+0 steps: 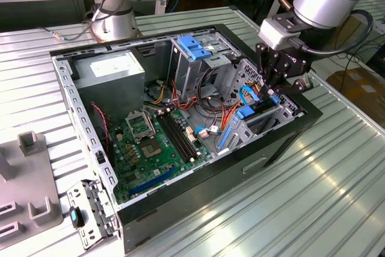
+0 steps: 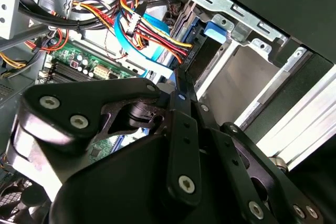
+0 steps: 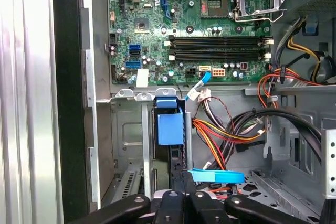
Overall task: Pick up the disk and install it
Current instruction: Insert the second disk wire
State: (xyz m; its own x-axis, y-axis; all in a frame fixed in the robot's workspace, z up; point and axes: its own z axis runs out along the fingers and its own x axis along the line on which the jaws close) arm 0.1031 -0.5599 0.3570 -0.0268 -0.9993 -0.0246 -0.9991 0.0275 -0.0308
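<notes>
jaws [image 1: 272,91]: together over disk [image 3: 170,124], grip on it unclear | disk: slotted in bay [image 1: 283,109] below | risk: cables [image 3: 220,129] beside could snag; tilt could jam it

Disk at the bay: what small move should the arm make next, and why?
Probably a short, straight push along the slot. The disk stands edge-on in the drive bay next to the motherboard, and the gripper is right at its near end. Whether it is fully seated cannot be told.
</notes>
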